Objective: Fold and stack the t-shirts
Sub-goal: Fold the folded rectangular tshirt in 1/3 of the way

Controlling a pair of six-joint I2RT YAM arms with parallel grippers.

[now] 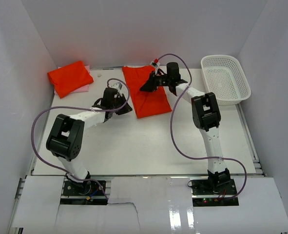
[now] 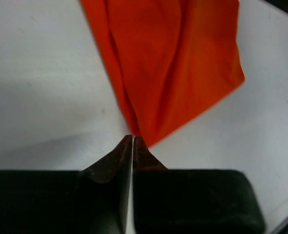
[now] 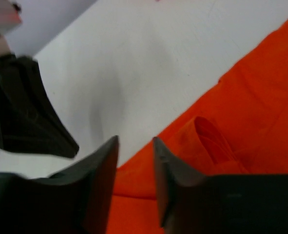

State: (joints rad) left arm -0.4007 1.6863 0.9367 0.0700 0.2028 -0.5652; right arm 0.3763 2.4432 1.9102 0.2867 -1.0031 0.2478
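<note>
One orange-red t-shirt (image 1: 146, 92) lies as a long folded strip on the table's middle back. A second t-shirt (image 1: 69, 77) sits folded at the back left. My left gripper (image 1: 124, 108) is at the strip's near left corner. In the left wrist view its jaws (image 2: 133, 139) stand a thin slit apart with nothing between them, and the shirt's corner (image 2: 168, 73) lies just beyond the tips. My right gripper (image 1: 149, 87) hovers over the strip's left edge. It is open (image 3: 135, 141), with the shirt (image 3: 251, 97) and a small fold of it below and nothing gripped.
A white mesh basket (image 1: 225, 78) stands at the back right. A pale pink cloth (image 1: 85, 88) shows under the back-left shirt. White walls close in the table at the back and on both sides. A dark arm part (image 3: 27, 112) sits left of my right fingers.
</note>
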